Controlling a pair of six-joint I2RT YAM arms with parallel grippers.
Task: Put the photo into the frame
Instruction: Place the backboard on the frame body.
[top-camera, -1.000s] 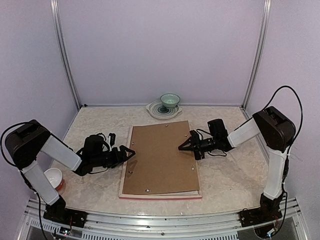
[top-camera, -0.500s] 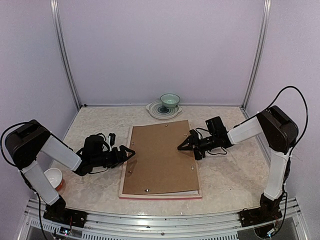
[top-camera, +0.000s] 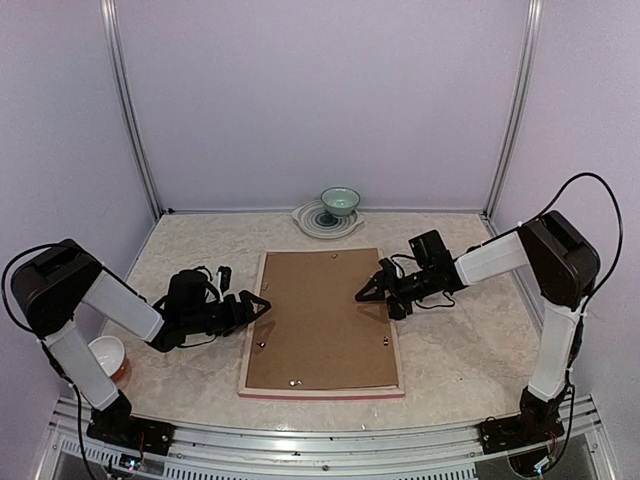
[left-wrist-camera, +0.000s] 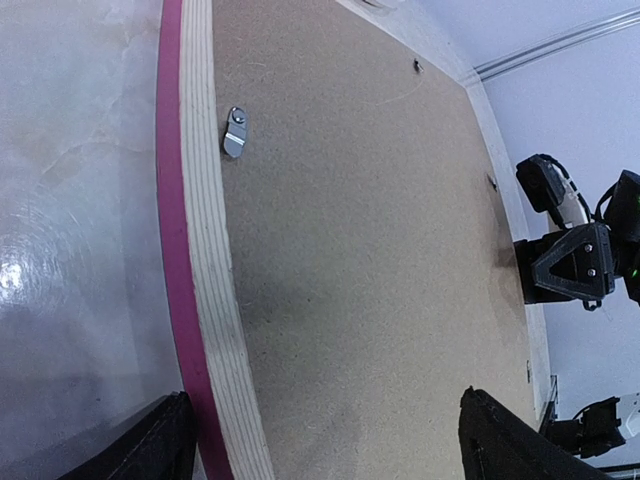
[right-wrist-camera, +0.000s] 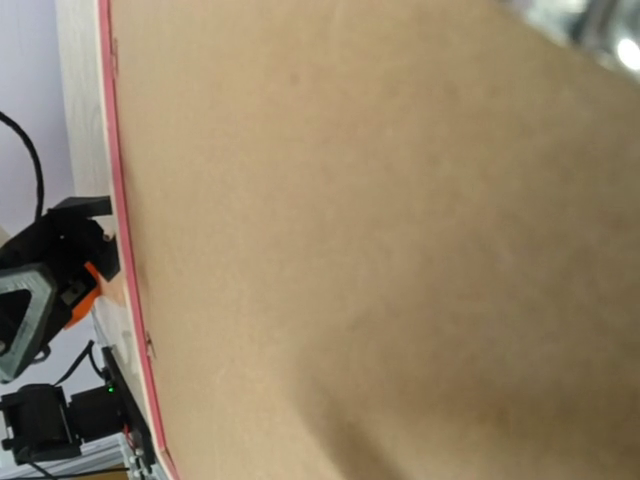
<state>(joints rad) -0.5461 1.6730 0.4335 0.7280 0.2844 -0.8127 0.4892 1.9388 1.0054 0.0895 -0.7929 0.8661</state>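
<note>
Finding: the brown backing board (top-camera: 322, 320) has shifted. A second ago it lay skewed, with its back edge riding over the back rail. It now sits square inside the frame (top-camera: 320, 393), with pale wood showing along all four sides.

The frame lies face down at the middle of the table, its pink edge towards you. The photo cannot be seen in any view. I judge it to be under the board, but you should not take that as confirmed.

The right gripper (top-camera: 365, 292) has spread its fingers over the last second. It hangs at the board's right edge with nothing between them. The left gripper (top-camera: 262, 303) stays wide apart over the left rail and grips nothing.

Meaning for the task: the stack looks seated, and what remains is likely fastening. The metal turn clip (left-wrist-camera: 235, 131) on the left rail reaches onto the board (its far end is too small to judge). Check every clip before you call it done.
</note>
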